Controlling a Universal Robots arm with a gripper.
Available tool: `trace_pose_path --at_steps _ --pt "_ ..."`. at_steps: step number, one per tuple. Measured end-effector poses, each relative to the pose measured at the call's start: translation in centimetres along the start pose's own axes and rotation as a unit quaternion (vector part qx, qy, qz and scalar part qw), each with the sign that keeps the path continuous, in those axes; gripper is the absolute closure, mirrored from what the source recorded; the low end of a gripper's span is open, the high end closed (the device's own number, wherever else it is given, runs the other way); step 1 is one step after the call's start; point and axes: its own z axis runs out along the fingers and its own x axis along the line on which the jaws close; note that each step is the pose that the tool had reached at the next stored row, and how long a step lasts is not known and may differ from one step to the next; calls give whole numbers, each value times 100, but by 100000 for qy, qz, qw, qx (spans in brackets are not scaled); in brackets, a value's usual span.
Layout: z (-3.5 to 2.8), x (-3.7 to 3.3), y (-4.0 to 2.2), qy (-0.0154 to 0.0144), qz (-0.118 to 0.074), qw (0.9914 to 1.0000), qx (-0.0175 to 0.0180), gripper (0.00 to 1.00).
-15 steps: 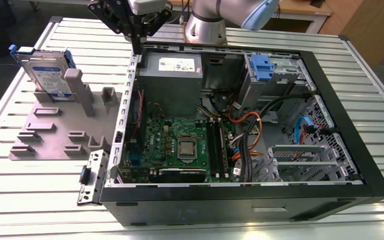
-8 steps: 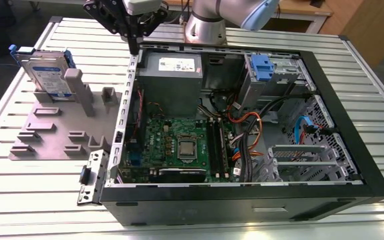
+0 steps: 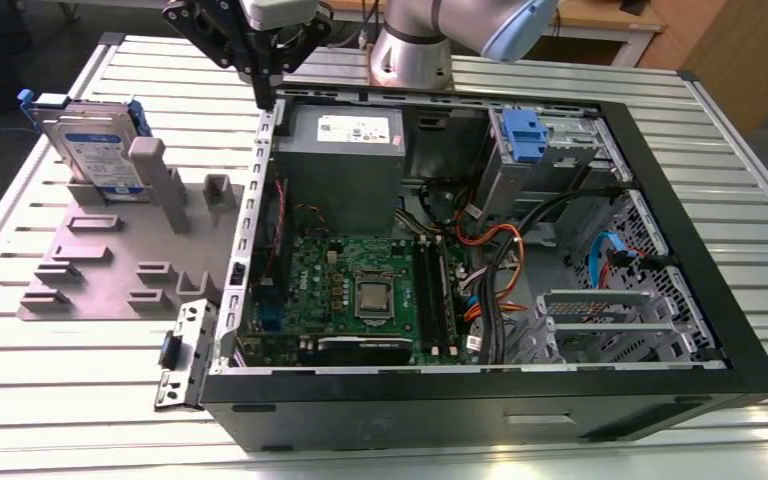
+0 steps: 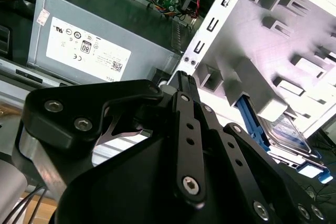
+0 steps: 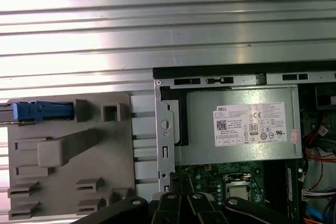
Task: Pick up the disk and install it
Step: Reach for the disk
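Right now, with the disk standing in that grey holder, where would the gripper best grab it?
Probably across its two flat faces near the top edge, coming straight down from above. The disk stands on edge in the grey holder, so its upper part is free while posts hem in its lower part.

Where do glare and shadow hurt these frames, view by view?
First wrist view: bright glare bands wash out the ribbed table, while the power supply is evenly lit. Second wrist view: the grey fixture is blown out, and the gripper is a dark mass in front. Exterior view: the light is even, the disk reads clearly, and the case is dim inside.
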Motion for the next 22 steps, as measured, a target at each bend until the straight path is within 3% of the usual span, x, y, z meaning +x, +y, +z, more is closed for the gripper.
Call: trace_pose_path --at_steps 7,17,22 --pt "0 13 -1 -3 9 100000 -1 89" --pt "-1 144 -9 -2 1 100000 -1 89" --pt "5 154 -10 12 1 100000 3 89"
